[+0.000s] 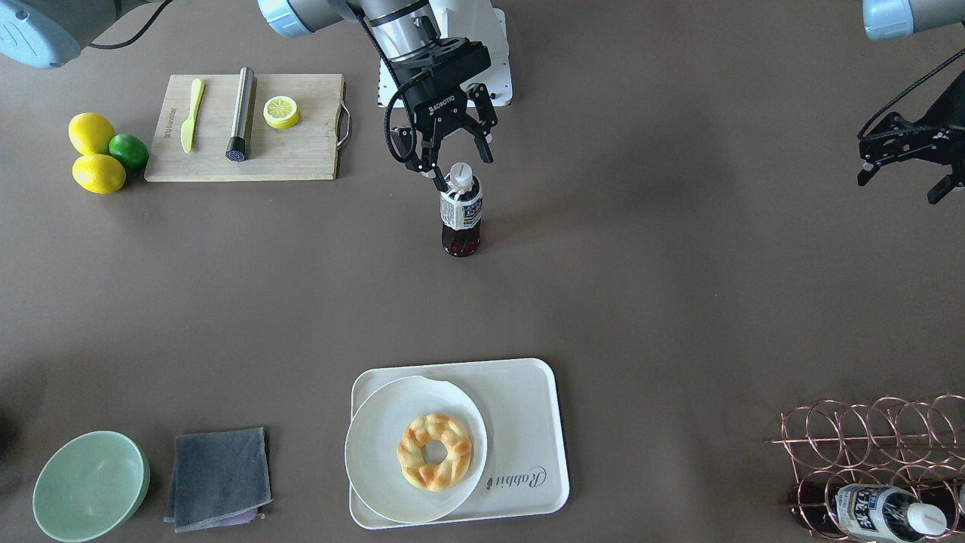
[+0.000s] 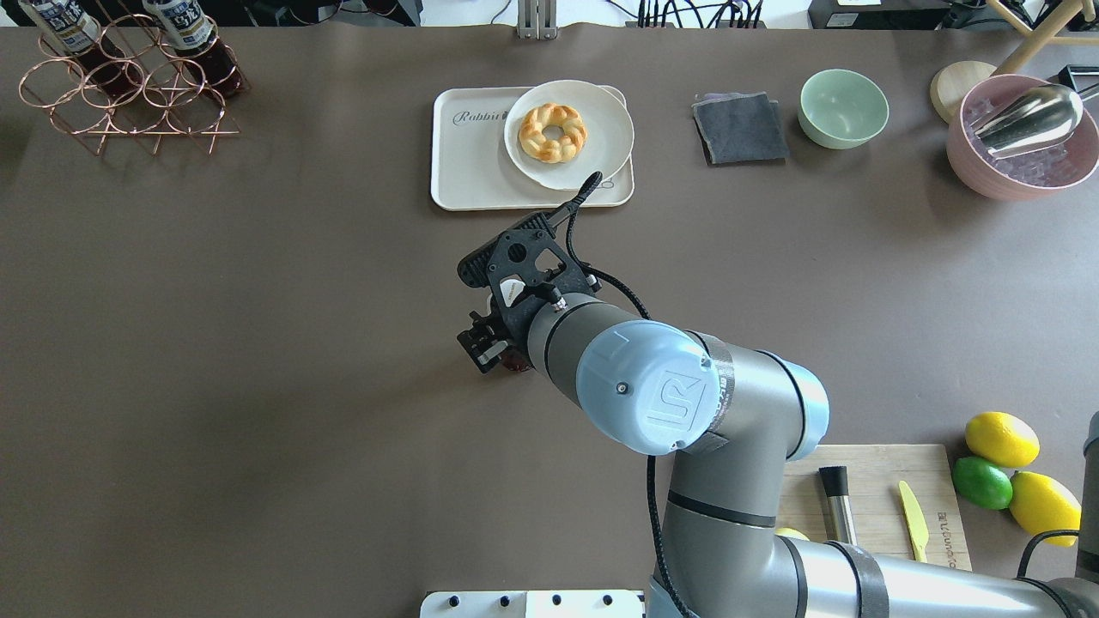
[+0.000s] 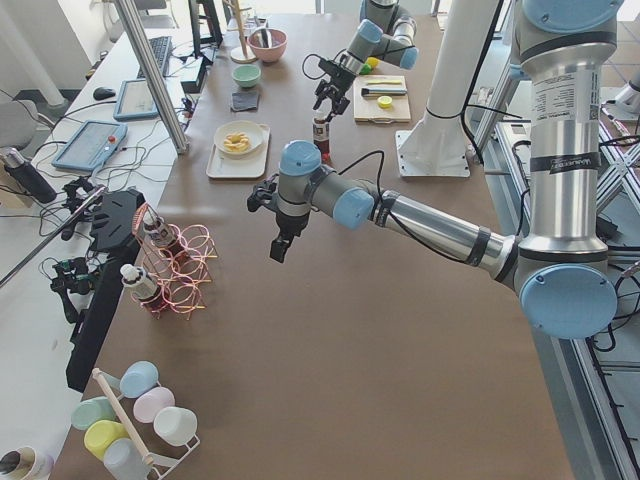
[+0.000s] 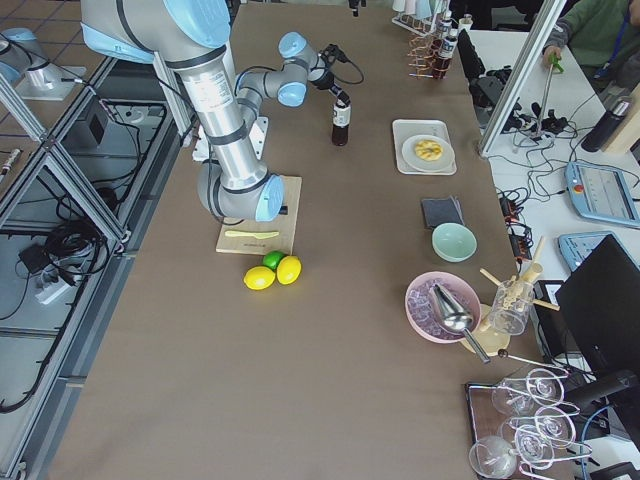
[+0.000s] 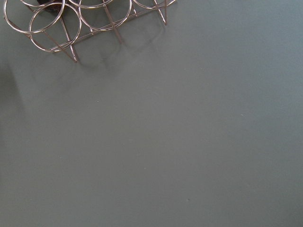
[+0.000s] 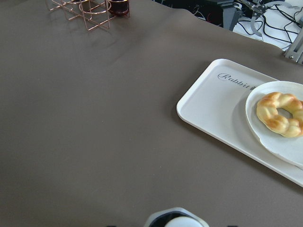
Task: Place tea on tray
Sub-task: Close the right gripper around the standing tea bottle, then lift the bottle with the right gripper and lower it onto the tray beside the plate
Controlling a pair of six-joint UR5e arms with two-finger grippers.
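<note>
Brown table covering [image 1: 641,302] fills the front-facing view; the tea [image 1: 461,215] stands upright on it near the middle, well apart from the tray [image 1: 531,392] at the near edge; the right gripper [image 1: 464,172] hangs over the bottle with its fingers spread, one on each side of the white cap and not clamped on it; the left gripper [image 1: 899,188] hovers at this view's right edge, fingers apart and holding nothing; the tray bears a round plate [image 1: 377,452] with a ring pastry [image 1: 435,451]; a second bottle [image 1: 882,514] lies in a copper wire rack [image 1: 867,430]; a cutting board [image 1: 301,151] lies beyond

Overhead view: the right arm covers nearly all of the tea, only a dark sliver of its base showing beside the wrist; the finger spread cannot be judged here; the tray lies farther out, apart from the arm

Left side view: the tea stands under the far gripper; the near gripper hangs above bare table beside the rack

Right side view: the tea stands upright between the robot base and the tray, touching neither

Left wrist view: bare table and rack rings only

Right wrist view: the white cap shows at the bottom edge; the tray lies ahead to the right, its lettered part bare
</note>
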